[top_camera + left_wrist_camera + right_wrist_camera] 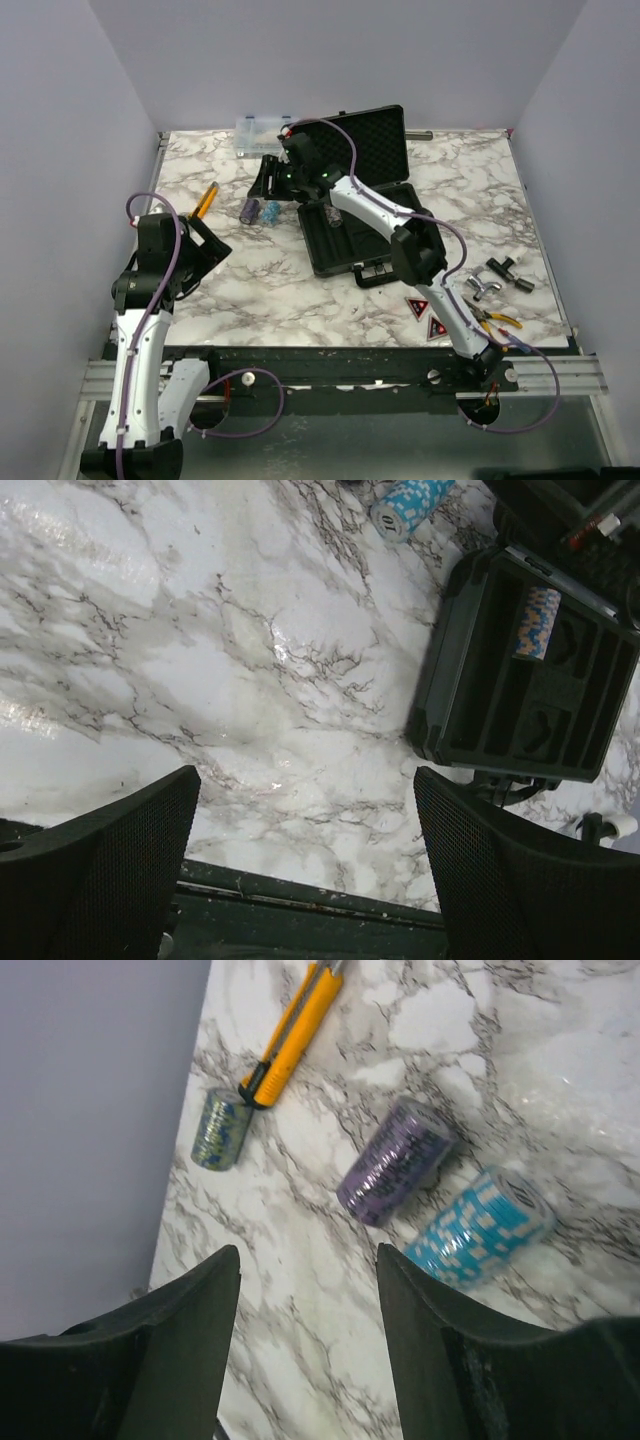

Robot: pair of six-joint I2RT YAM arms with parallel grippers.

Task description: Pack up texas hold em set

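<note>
Closest in the top view: left gripper [203,252] high over bare desk [260,290], its jaws hard to make out from here. Further back, black briefcase [355,215] open at mid-desk, lid up, tray partly hidden by the right arm [375,205]. Right gripper [268,182] stretched past the case's left side, above purple chip stack [247,209] and blue chip stack [270,212]. Two triangles [417,307] front right, near pliers [495,318].

Left wrist view: fingers [100,870] spread wide, nothing between. Case tray at right, cut off by the frame, orange-and-blue chip stack [537,623] in one slot.

Right wrist view: fingers [160,1360] parted, empty. Purple and blue stacks on their sides, near each other. Darker chip stack [220,1130] at the tip of orange-handled cutter [295,1035], its far end out of frame.
</note>
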